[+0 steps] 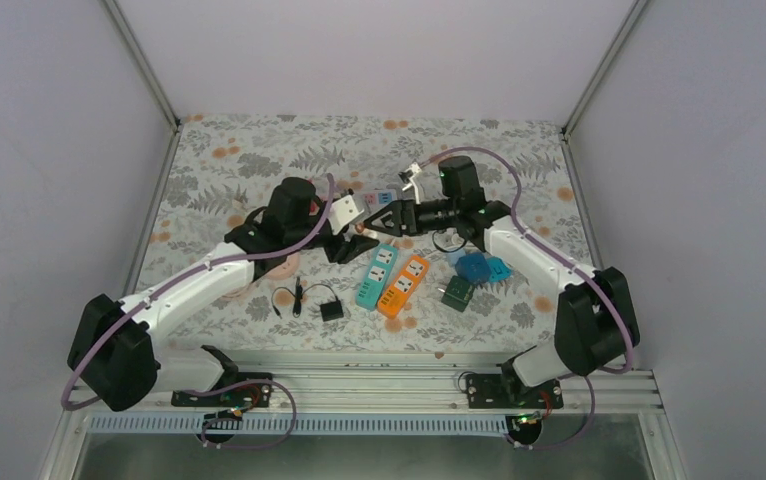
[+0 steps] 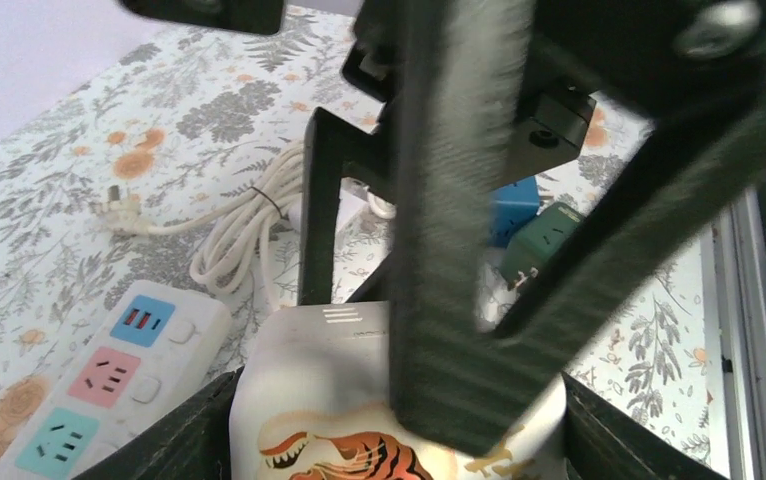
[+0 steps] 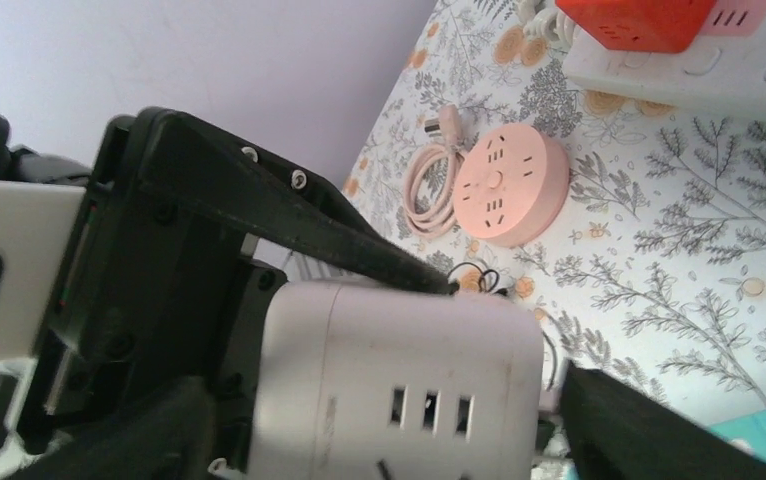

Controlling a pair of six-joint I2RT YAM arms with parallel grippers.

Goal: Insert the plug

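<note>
From my station I see both arms meeting over the middle of the surface (image 1: 259,140), at the white cube (image 3: 399,370). The left hand (image 1: 345,222) is clenched on that cube and holds it clear of the surface. In the left wrist view the cube sits tight between the hand's two black fingers, with a dinosaur print on the face towards the camera. The face towards the right wrist camera has a row of small slots.

The right hand (image 1: 377,222) is up against the cube from the other side. One of its fingers (image 2: 449,250) lies across the cube's upper face, and the cube fills the space between the pair. They are not pressing on it, only bracketing it.

One plug I can pick out clearly is the white plug (image 2: 119,205) on the coiled white cord (image 2: 244,225). It lies flat on the surface beyond the cube, well apart from it. Neither hand is touching it.

A white strip (image 2: 109,385) with blue, pink and teal sockets lies just beside the cube on the far side. Nearer the arm bases than the cube are a teal strip (image 1: 376,273) and an orange strip (image 1: 404,286), lying side by side. A green cube (image 1: 457,293) and blue cubes (image 1: 481,266) sit further right of them. A pink round socket (image 3: 509,185) lies to the cube's left, partly under the left arm.
</note>
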